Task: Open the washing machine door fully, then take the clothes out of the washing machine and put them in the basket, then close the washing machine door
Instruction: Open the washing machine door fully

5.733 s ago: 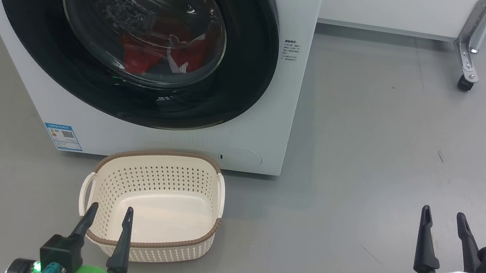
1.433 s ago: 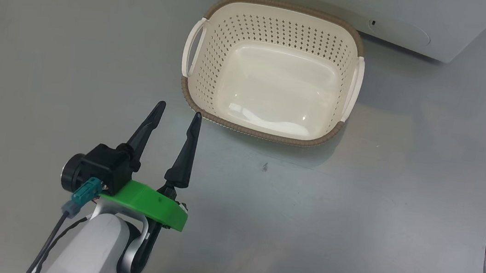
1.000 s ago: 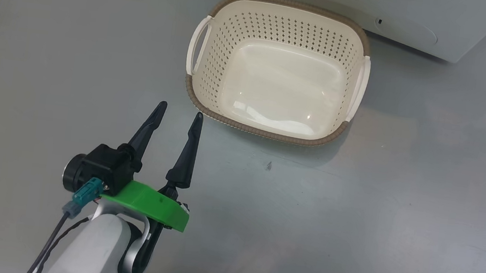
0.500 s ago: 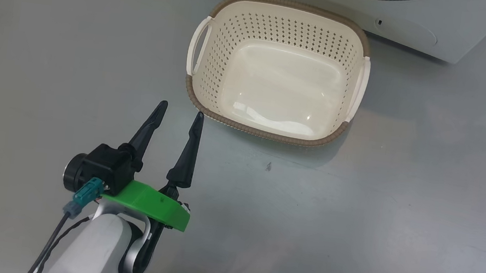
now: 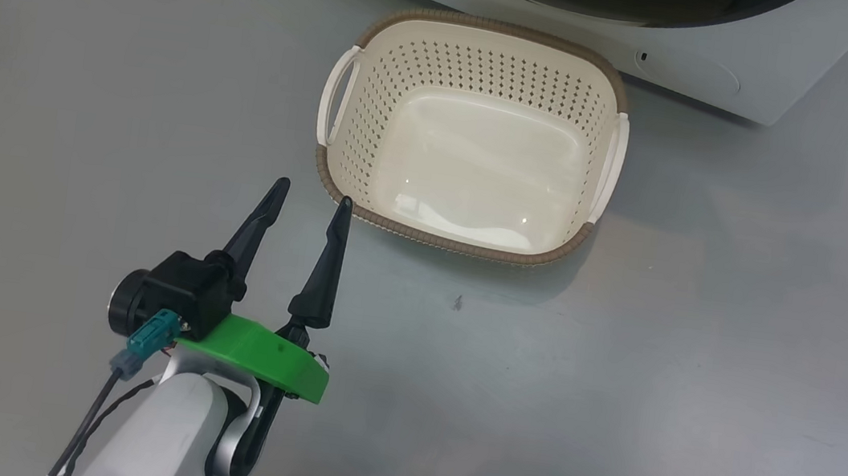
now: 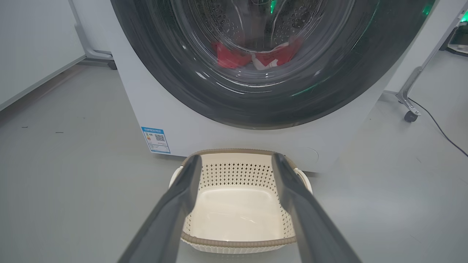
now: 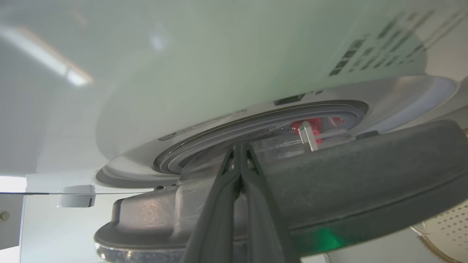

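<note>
Smooth grey floor (image 5: 617, 375), a few faint scuffs. White washing machine (image 5: 703, 74) stands on it at the back. Cream perforated basket (image 5: 464, 244) sits upright on the floor just in front of it. Small dark speck (image 5: 457, 303) nr the basket's front rim. To the machine's R: metal frame leg w/ caster (image 6: 410, 116) & black cable (image 6: 438, 129) lying across the floor.

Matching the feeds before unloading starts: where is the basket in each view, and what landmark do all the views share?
Head view: basket upper centre, on the floor before the washing machine.
Left wrist view: basket bottom centre, in front of the machine.
Right wrist view: its perforated corner at the lower right edge.
Shared landmark: the washing machine door, with its black rim.
</note>
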